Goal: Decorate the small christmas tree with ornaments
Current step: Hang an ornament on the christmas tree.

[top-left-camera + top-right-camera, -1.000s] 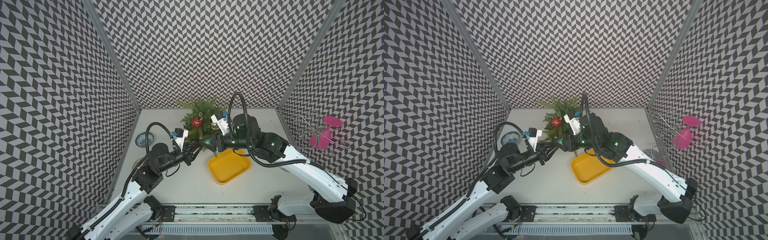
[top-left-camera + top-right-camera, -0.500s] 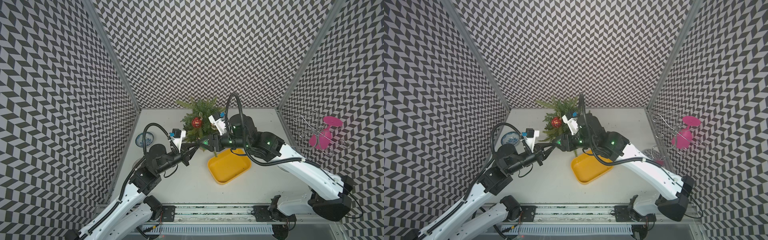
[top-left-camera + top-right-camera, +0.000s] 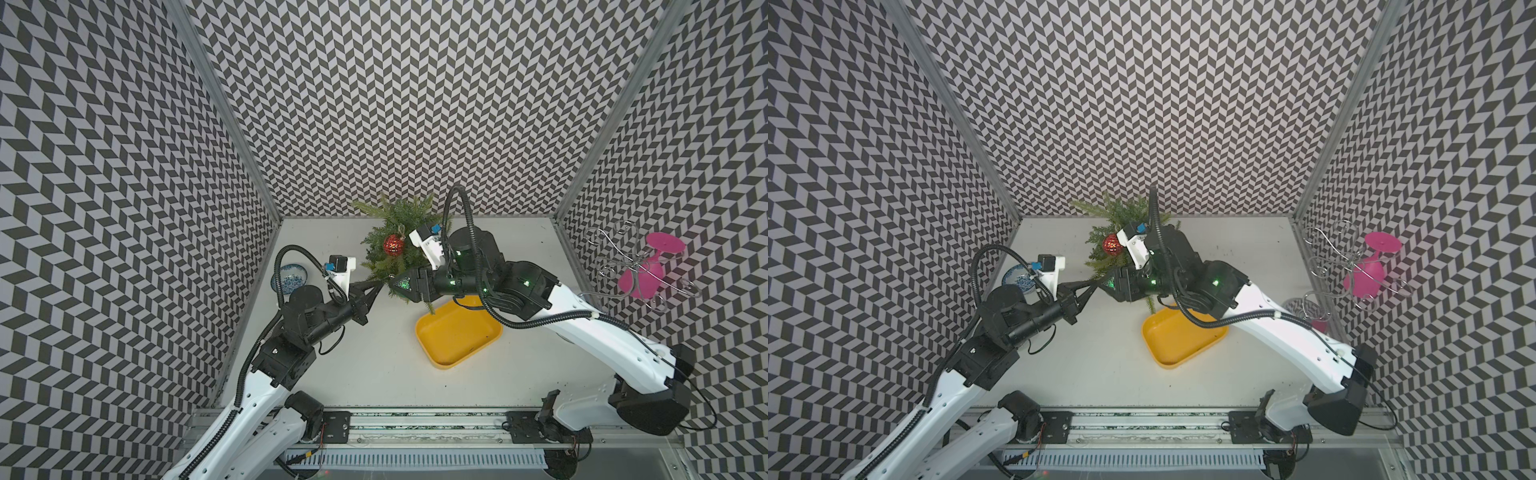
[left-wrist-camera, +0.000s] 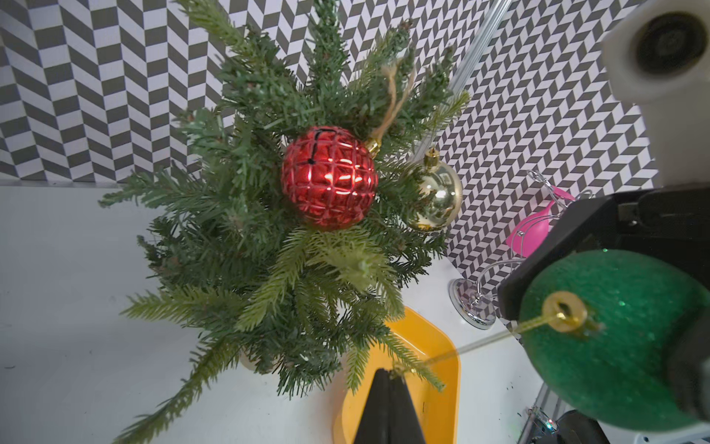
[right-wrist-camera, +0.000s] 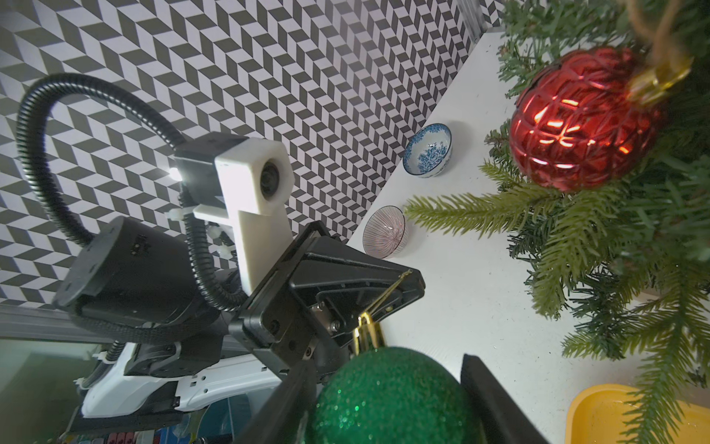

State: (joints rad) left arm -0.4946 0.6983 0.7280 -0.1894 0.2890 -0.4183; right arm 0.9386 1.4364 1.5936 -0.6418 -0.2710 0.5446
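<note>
Small christmas tree (image 3: 398,218) stands upright on a white tabletop (image 3: 374,365), close against the back wall of a booth lined with black-and-white chevron panels (image 3: 395,104). A red patterned bauble (image 3: 393,244) hangs on the tree's front by a twine loop. A shiny gold bauble (image 4: 436,196) sits among the branches just beside it; its loop is hidden, so I can't tell whether it hangs or merely rests.

Just in front of the tree, the glittery green bauble (image 4: 614,338) is off the table, clamped between the fingers of the right gripper (image 5: 392,384). From its gold cap a thin string loop (image 4: 472,344) runs taut to the left gripper (image 4: 390,378), whose jaws are pressed together on the string's end, near the lowest fronds.

A yellow tray (image 3: 457,336) lies in front of the tree, toward the right arm's side, partly under the lower fronds. A blue-and-white bowl (image 3: 289,277) and a pink-striped bowl (image 5: 384,230) sit to the tree's left, by the left wall. A wire rack with pink glasses (image 3: 640,266) stands well to the tree's right, by the right wall.
</note>
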